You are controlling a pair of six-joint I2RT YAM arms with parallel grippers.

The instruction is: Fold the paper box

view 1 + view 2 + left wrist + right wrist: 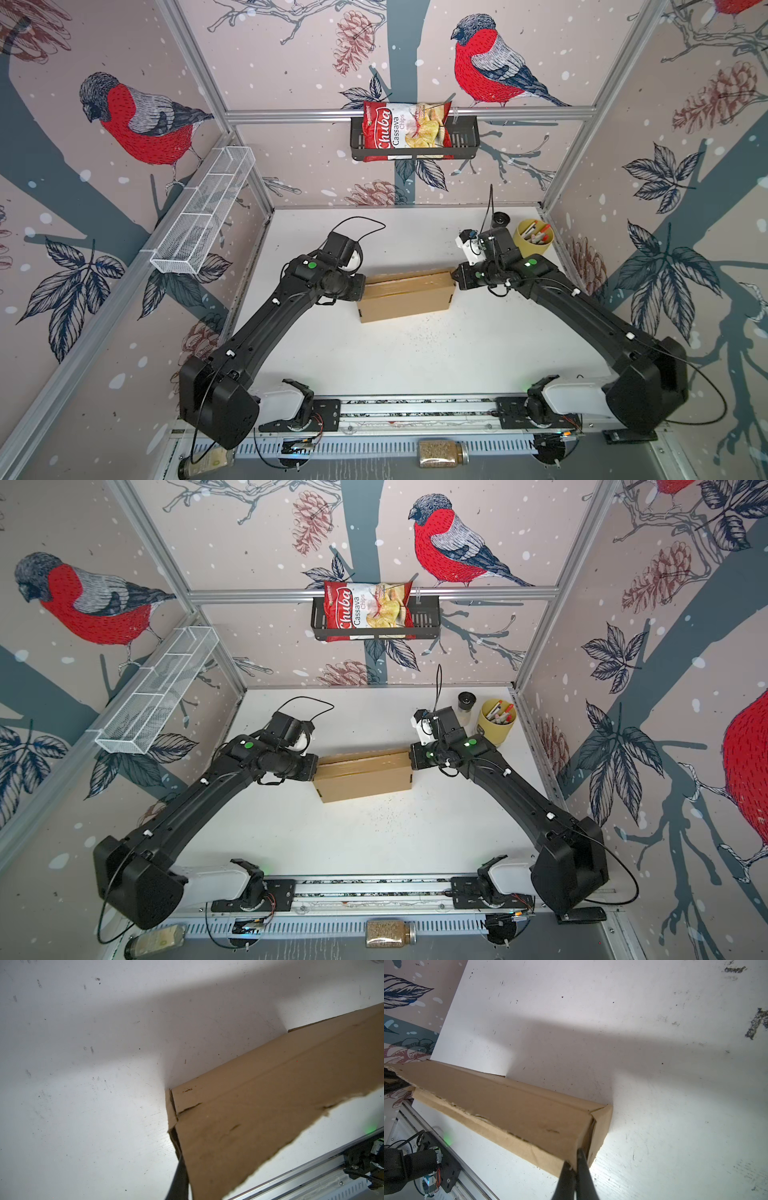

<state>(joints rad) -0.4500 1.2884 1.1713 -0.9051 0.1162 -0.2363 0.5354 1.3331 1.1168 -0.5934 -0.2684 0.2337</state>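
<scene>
In both top views the wrists cover the fingertips. The left gripper [362, 289] shows only one dark finger [179, 1178] in its wrist view, flat against the end of the paper box [405, 297]; its partner is hidden behind the cardboard, clamped on that panel. The right gripper [576, 1159] pinches the opposite end's corner edge, jaws nearly together. The box sits mid-table [415, 365] between the arms, its torn flap cut off by the left wrist frame. A black wall basket [465, 141] holds a Chuba cassava chips bag [405, 129]. A yellow cup [534, 247] holds markers [536, 230]; the right arm partly hides a black-capped jar [500, 218] beside it.
</scene>
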